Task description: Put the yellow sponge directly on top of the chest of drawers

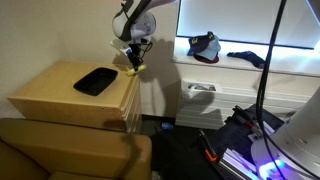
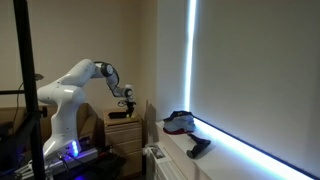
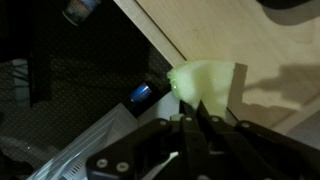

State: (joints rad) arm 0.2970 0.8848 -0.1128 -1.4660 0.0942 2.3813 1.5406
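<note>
Exterior view: jaws hang over the chest of drawers [image 1: 60,92], at the corner of its top at 3 o'clock. The yellow sponge [image 1: 134,68] is held between them, above that corner. We can't tell from here if it touches the wood. Black tray [image 1: 97,81] sits on the top at 9 o'clock of the sponge, near but apart, with bare wood between. Couch [image 1: 60,150] is at 6 o'clock, below the work area and not in the way. A cap [image 1: 205,47] lies off at 3 o'clock, well apart.

Exterior view, side on: arm [image 2: 75,80] reaches out over the chest of drawers [image 2: 124,130]. The sponge is too small to make out. Cap [image 2: 180,122] is at 4 o'clock, clear of the path.

Wrist view: jaws look clamped on the lower end of the yellow sponge [image 3: 205,82], fingers [image 3: 185,130] drawn together on it. The sponge is mostly over the wooden top [image 3: 270,50], and its 9 o'clock end is right at the edge. Dark floor and a small blue object [image 3: 142,94], which we can't identify, lie past that edge.

Our read: the pick is done and the sponge is still being carried to the target, not yet released. What's left is the rest of the carry, 1 lowering if needed, opening the jaws and retreating. The main risk is the edge: dropped here, the sponge could tip off. The tray leaves room to shift inboard.
</note>
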